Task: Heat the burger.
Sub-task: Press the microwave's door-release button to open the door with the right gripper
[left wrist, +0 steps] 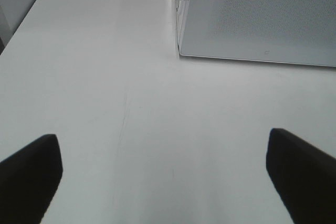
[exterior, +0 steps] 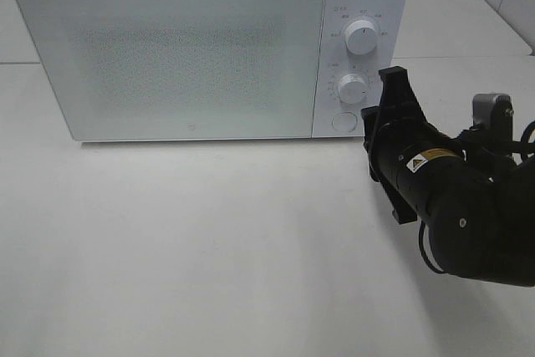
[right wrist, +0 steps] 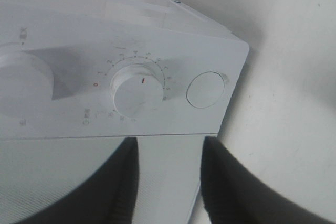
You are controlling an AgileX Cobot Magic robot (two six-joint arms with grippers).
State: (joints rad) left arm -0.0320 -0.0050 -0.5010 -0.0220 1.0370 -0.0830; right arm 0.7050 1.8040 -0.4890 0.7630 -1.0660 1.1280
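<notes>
White tabletop (exterior: 209, 273) fills most of the high view, bare apart from one appliance and one arm. At its far edge stands a white microwave (exterior: 167, 48), its door (exterior: 167, 56) shut flush, the speckled window too cloudy to see through. The burger shows in none of the three views; with the door closed and nothing on the table, it is probably already inside, though that cannot be confirmed from here.

Next in size is the right arm (exterior: 468, 198), stretched forward toward the control panel on the microwave's right side. That panel carries an upper knob (exterior: 361, 36), a lower knob (exterior: 352, 87) with a red pointer mark and numbers around it, and a round button (exterior: 343, 120) at the bottom. The right claw (right wrist: 169, 145) sits just in front of the lower knob and the button, its two fingers part-way apart with only the white casing showing between them, gripping nothing. It seems lined up there because the lower knob looks like the timer, and turning it is the step left to start the heating.

The left claw (left wrist: 163, 137) hangs over bare table off the microwave's left front corner, fingers spread wide and empty, kept well clear so the right arm can work the controls.
</notes>
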